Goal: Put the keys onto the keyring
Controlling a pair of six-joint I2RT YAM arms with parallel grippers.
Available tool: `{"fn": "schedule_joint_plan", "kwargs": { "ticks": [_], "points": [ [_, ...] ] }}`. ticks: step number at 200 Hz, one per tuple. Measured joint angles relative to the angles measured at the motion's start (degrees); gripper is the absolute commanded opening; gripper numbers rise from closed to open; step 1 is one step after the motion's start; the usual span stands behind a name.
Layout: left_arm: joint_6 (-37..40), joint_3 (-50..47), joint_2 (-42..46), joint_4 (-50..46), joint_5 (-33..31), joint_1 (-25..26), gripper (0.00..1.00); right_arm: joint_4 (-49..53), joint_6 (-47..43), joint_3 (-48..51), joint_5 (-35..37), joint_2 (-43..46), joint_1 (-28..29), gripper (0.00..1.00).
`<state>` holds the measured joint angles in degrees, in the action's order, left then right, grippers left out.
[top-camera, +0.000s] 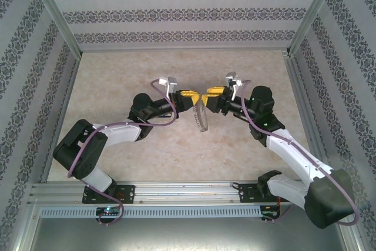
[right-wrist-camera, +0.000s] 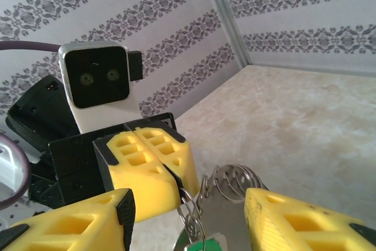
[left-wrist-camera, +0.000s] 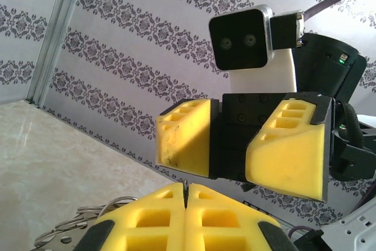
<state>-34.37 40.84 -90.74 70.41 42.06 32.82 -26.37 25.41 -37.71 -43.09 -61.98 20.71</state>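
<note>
Over the middle of the table, my left gripper [top-camera: 191, 97] and right gripper [top-camera: 210, 94] meet tip to tip. The keyring [top-camera: 202, 119], a thin grey hoop with a fringe, hangs below them. In the left wrist view my left gripper [left-wrist-camera: 185, 186] is shut on a thin edge of metal. The right wrist view shows those left fingers [right-wrist-camera: 150, 166] pinching the wire keyring [right-wrist-camera: 202, 183]. My right gripper [right-wrist-camera: 188, 204] is open, and a bunch of rings and flat metal keys [right-wrist-camera: 229, 204] hangs between its fingers. A green key head [right-wrist-camera: 207, 245] sits at the bottom edge.
The marble-patterned table [top-camera: 117, 80] is walled on three sides by patterned panels in aluminium posts [top-camera: 59, 16]. A metal rail [top-camera: 176, 192] runs along the near edge at the arm bases. The opposite wrist camera [left-wrist-camera: 241, 38] faces my left gripper closely.
</note>
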Motion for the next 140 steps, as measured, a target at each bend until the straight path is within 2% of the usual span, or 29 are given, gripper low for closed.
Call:
{"fn": "schedule_joint_plan", "kwargs": {
  "ticks": [42,82,120,140],
  "points": [
    [-0.31,0.00,0.00,0.00,0.35,-0.17,0.00,-1.03,0.44,-0.02,-2.51,-1.84,0.00,0.49],
    [-0.39,0.04,0.00,-0.02,0.63,-0.28,0.00,-2.38,1.25,0.17,-3.50,-2.05,0.00,0.36],
    [-0.39,0.79,0.00,-0.02,1.03,-0.28,0.00,-3.58,1.51,0.42,-4.63,-3.28,0.04,0.35],
    [-0.42,1.09,0.00,-0.04,1.05,-0.28,0.00,-3.91,1.77,0.50,-5.05,-4.07,0.04,0.26]
  ]
}}
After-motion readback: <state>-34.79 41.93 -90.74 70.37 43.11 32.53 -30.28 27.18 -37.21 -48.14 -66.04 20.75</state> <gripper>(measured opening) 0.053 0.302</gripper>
